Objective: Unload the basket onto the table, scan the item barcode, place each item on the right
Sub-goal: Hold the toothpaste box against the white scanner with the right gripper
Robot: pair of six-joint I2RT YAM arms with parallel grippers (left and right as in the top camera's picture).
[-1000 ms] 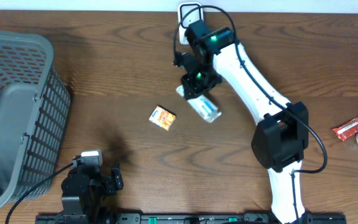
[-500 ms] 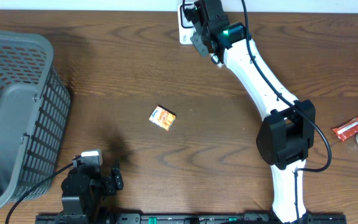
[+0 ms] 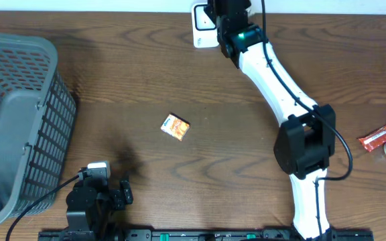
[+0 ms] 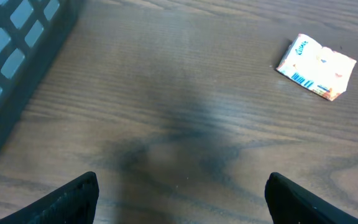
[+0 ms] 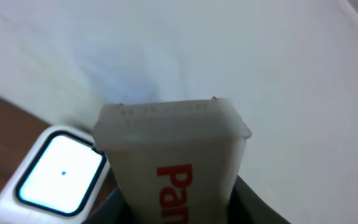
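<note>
Overhead and wrist views of a two-arm checkout rig, near edge first: the left pincer (image 4: 182, 186) hangs released, fingers wide apart and holding nothing, low over the bare counter (image 4: 166, 124) beside a grey basket (image 3: 19, 120). Farther out, a small orange packet (image 3: 175, 126) lies flat near mid-counter, a blue barcode showing along one edge in the left wrist view; neither arm touches it. Off to the right, a red wrapper (image 3: 382, 132) sits well apart from the action. At the far edge, the right arm is stretched out full, its right pincer (image 5: 179, 211) clenched on a white pack (image 5: 173, 149) with red lettering, held up near the scanner (image 5: 58, 174), whose window glows white just beside and below the pack. The pick-up and carry look done. What appears left is the reading itself. Whether the pack's barcode faces the window cannot be told from these views, and nothing here confirms a successful scan. The orange packet looks not yet handled.
</note>
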